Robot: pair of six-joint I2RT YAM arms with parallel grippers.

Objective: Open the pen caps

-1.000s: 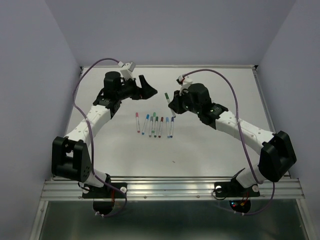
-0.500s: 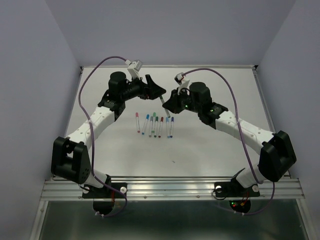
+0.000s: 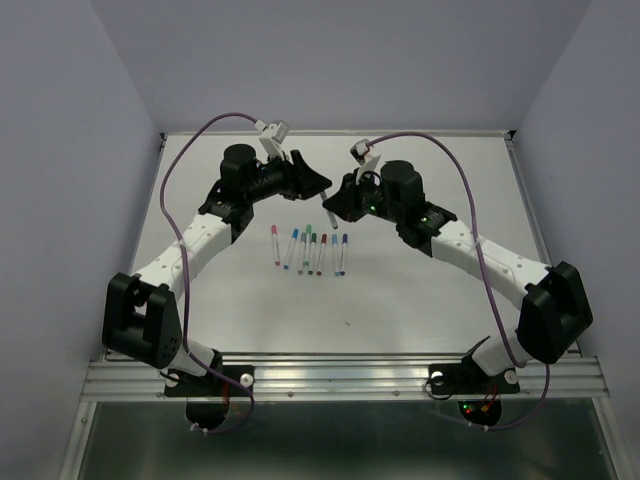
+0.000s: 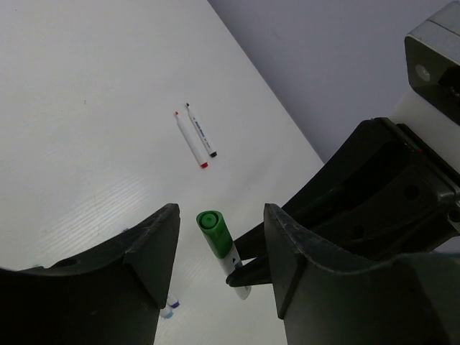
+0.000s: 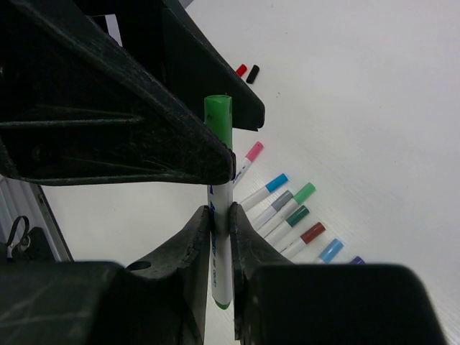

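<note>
From my left, the left gripper (image 3: 320, 183) hangs above the far side of the row of pens (image 3: 310, 250). Its jaws stand parted either side of the green cap (image 4: 210, 221) with a gap on both sides, gripping nothing. The green pen (image 5: 219, 277) is lifted off the table over that same far side, cap still on. To the right, the right gripper (image 5: 219, 215) is clamped on its white barrel.

I judge the job well under way. Every pen in the row looks capped, but not the red and black pens (image 4: 195, 136) lying apart from the row, and I see a loose red cap and a loose black one.

The table (image 3: 450, 300) is plain matt white, and pale lilac walls (image 3: 330, 60) close it in.
</note>
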